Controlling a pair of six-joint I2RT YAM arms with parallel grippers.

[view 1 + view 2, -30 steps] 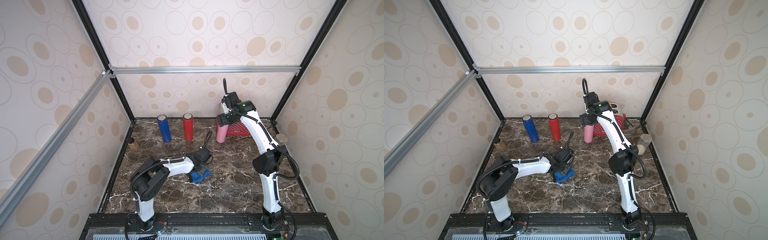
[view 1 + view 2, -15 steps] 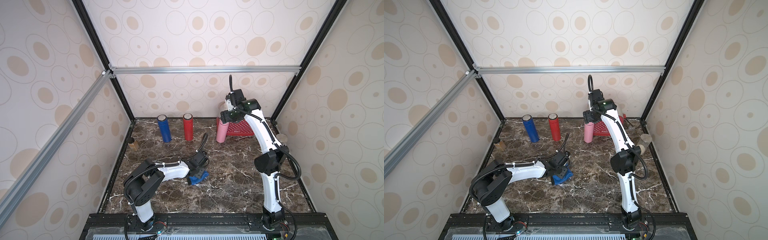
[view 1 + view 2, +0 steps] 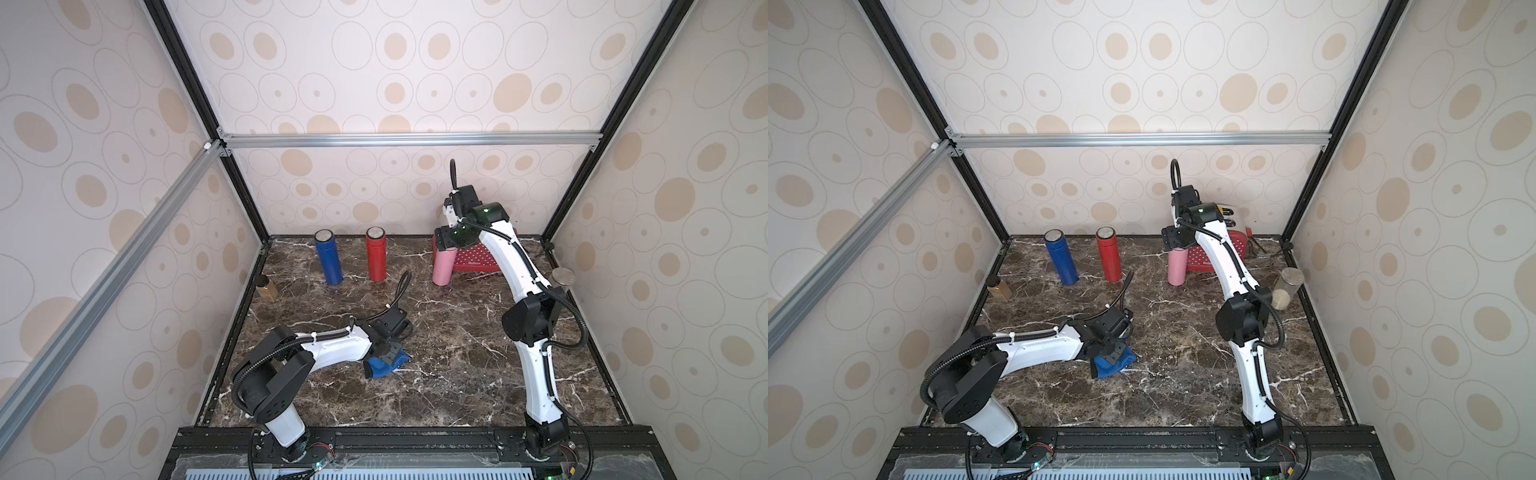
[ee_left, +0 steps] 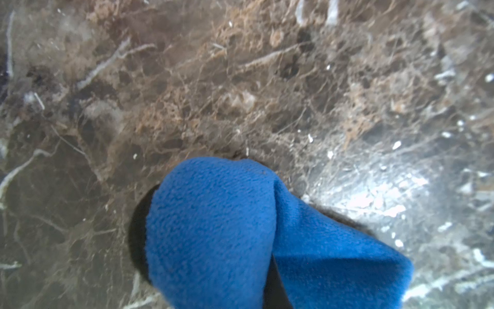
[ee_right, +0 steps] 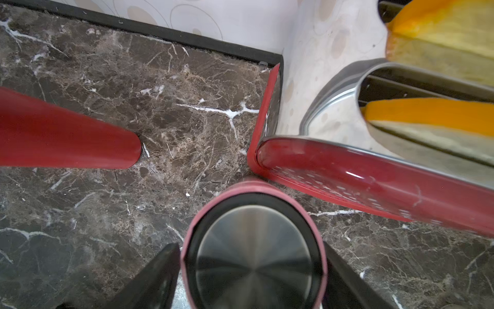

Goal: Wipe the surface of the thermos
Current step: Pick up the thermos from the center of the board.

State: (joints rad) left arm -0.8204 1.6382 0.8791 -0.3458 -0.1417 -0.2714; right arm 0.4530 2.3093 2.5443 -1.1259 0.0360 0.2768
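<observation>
Three thermoses stand at the back of the marble table: blue (image 3: 328, 259), red (image 3: 376, 255) and pink (image 3: 442, 268). My right gripper (image 3: 451, 239) sits over the top of the pink thermos (image 3: 1177, 270). In the right wrist view its two black fingers (image 5: 163, 270) press against both sides of the pink thermos (image 5: 254, 251), just below its steel lid. My left gripper (image 3: 388, 353) is low over the middle of the table, shut on a blue cloth (image 3: 384, 365). The cloth (image 4: 240, 235) bunches over that gripper's fingers in the left wrist view and rests on the marble.
A red toaster (image 3: 478, 257) with bread in its slots stands right behind the pink thermos, almost touching it. The red thermos (image 5: 66, 139) is to the pink one's left. A lidded glass jar (image 3: 1285, 289) stands by the right wall, a small bottle (image 3: 267, 289) by the left wall.
The right gripper has settled onto the pink thermos and its jaws have narrowed against it. The left arm has dragged the blue cloth a little toward the front left.
</observation>
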